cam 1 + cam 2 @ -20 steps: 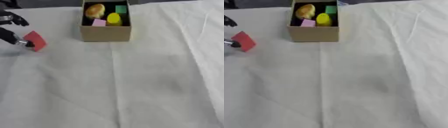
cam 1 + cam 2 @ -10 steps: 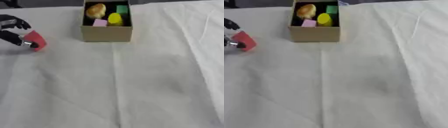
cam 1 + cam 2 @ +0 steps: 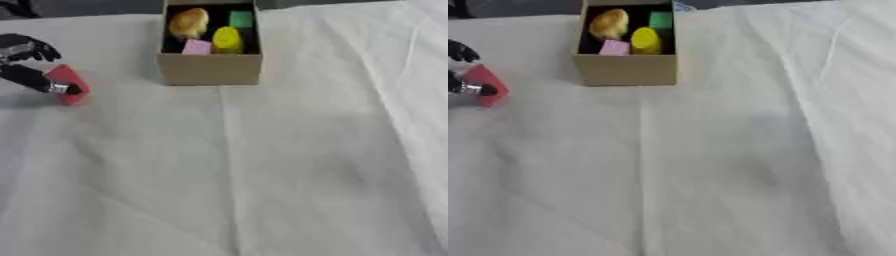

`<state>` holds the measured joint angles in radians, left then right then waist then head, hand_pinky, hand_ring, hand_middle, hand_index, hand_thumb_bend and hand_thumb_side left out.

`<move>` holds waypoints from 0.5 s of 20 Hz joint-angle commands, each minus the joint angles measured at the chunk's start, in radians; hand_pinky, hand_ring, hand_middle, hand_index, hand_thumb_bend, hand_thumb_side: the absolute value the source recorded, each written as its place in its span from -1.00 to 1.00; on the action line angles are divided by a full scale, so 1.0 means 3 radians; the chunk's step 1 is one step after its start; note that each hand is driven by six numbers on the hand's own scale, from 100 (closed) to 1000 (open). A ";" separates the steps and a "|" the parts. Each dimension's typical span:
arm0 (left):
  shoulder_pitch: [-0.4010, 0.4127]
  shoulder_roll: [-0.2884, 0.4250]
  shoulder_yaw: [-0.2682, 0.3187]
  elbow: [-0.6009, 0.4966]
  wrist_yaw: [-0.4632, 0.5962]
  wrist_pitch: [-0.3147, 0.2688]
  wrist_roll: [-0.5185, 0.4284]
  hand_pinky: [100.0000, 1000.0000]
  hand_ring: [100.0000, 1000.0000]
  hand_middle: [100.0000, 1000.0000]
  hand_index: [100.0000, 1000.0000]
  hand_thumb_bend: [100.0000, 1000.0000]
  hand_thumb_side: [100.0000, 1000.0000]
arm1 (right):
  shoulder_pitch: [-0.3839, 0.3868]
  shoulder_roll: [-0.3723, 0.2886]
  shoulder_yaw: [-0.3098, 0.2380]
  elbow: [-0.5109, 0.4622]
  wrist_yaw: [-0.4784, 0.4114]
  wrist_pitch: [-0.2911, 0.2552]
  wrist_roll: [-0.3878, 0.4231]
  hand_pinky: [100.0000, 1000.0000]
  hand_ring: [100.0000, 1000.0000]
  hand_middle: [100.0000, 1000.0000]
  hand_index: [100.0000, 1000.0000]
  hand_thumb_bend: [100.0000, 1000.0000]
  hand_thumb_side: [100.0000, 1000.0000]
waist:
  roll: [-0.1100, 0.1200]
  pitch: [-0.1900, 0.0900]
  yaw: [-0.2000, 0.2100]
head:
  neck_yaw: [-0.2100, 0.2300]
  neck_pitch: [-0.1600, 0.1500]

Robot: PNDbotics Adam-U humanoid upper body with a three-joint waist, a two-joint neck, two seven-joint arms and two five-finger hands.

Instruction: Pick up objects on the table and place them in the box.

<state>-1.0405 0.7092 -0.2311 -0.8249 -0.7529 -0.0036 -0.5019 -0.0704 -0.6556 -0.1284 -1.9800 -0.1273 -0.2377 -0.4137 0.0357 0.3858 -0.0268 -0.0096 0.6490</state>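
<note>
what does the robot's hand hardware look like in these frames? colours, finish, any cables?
Only the left hand shows, at the left edge. It is black, with slim segmented fingers and a silver metallic band near one fingertip. No cables or markings can be made out. The right hand is not in view.

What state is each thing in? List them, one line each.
Left robot hand: at the left edge, fingers open at the red block.
Red block: tilted, not yet held by the left robot hand; it rests on the cloth.
Box: open-topped, upright on the white cloth.
Tan rounded object, green block, yellow object, pink block: inside the box.
Right robot hand: not visible.
</note>
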 commanded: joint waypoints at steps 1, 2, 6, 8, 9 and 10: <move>-0.0081 0.0058 0.0061 0.0026 -0.0088 0.0043 0.0039 0.79 0.75 0.55 0.75 0.35 0.17 | -0.0022 -0.0048 -0.0028 -0.0067 -0.0013 0.0002 -0.0002 0.40 0.21 0.12 0.43 -1.00 0.41 | -0.0003 -0.0054 -0.0004 | 0.0012 -0.0046; -0.0083 0.0052 0.0065 0.0038 -0.0103 0.0051 0.0042 0.79 0.74 0.53 0.75 0.35 0.17 | -0.0022 -0.0045 -0.0027 -0.0067 -0.0013 0.0003 -0.0003 0.40 0.21 0.12 0.43 -1.00 0.39 | -0.0004 -0.0050 -0.0004 | 0.0013 -0.0049; -0.0084 0.0034 0.0072 0.0069 -0.0129 0.0056 0.0031 0.76 0.68 0.42 0.74 0.32 0.18 | -0.0022 -0.0034 -0.0024 -0.0067 -0.0016 0.0007 -0.0004 0.40 0.21 0.12 0.43 -1.00 0.41 | -0.0010 -0.0039 -0.0004 | 0.0017 -0.0053; -0.0083 0.0026 0.0073 0.0079 -0.0122 0.0049 0.0018 0.75 0.64 0.37 0.73 0.26 0.19 | -0.0020 -0.0029 -0.0024 -0.0067 -0.0017 0.0009 -0.0005 0.40 0.21 0.12 0.43 -1.00 0.41 | -0.0013 -0.0037 -0.0003 | 0.0018 -0.0052; -0.0084 0.0022 0.0073 0.0083 -0.0115 0.0045 0.0011 0.74 0.63 0.35 0.72 0.24 0.20 | -0.0021 -0.0028 -0.0024 -0.0067 -0.0017 0.0010 -0.0005 0.40 0.21 0.12 0.43 -1.00 0.42 | -0.0015 -0.0037 -0.0002 | 0.0019 -0.0054; -0.0085 0.0018 0.0072 0.0087 -0.0111 0.0042 0.0002 0.73 0.60 0.32 0.71 0.20 0.20 | -0.0021 -0.0026 -0.0022 -0.0067 -0.0018 0.0011 -0.0004 0.40 0.21 0.12 0.43 -1.00 0.42 | -0.0016 -0.0036 -0.0003 | 0.0020 -0.0056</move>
<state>-1.0461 0.6935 -0.2210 -0.7939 -0.7858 0.0098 -0.4981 -0.0705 -0.6463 -0.1282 -1.9800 -0.1273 -0.2365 -0.4142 0.0338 0.3938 -0.0274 -0.0064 0.6483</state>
